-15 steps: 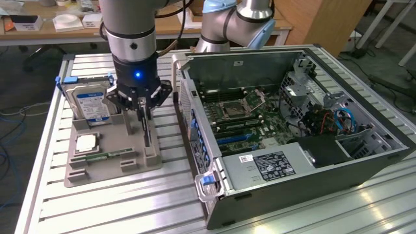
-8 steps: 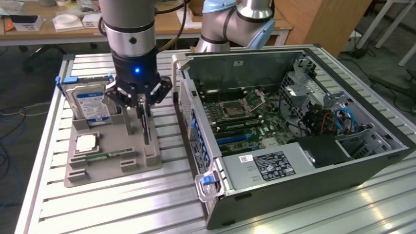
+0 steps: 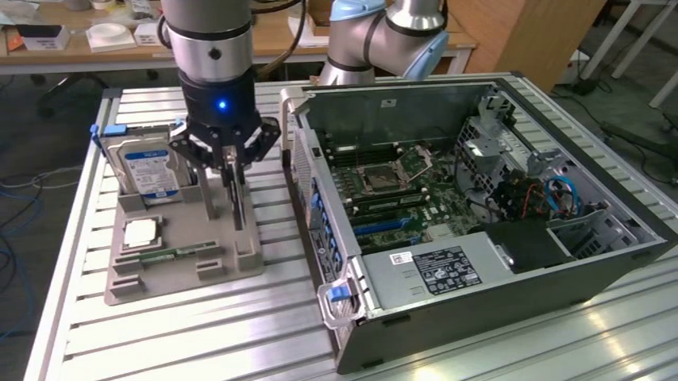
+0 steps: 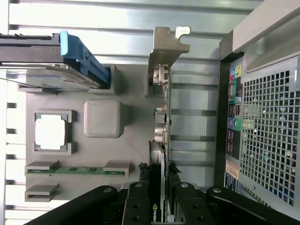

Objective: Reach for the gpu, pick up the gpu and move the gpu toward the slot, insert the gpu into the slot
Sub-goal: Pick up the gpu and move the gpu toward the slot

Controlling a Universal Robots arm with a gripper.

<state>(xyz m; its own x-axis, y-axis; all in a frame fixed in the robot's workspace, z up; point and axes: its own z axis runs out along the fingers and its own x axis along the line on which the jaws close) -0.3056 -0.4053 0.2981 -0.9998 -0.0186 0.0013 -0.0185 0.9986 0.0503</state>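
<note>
gripper (image 4: 160, 188) clamped on edge-on gpu (image 4: 161, 115), its near end hidden between black fingers (image 4: 137, 202), grey tray (image 4: 133, 84) beneath

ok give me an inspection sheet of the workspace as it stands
surface: slatted metal table, holding a grey tray and an open pc case
job's things: gpu upright on edge in the gripper, not in the motherboard
clutter: hard drive, cpu chip, memory stick in the tray
gripper: at the gpu's top edge
cables: blue cable inside the case
surroundings: second arm, wooden desk behind
</note>
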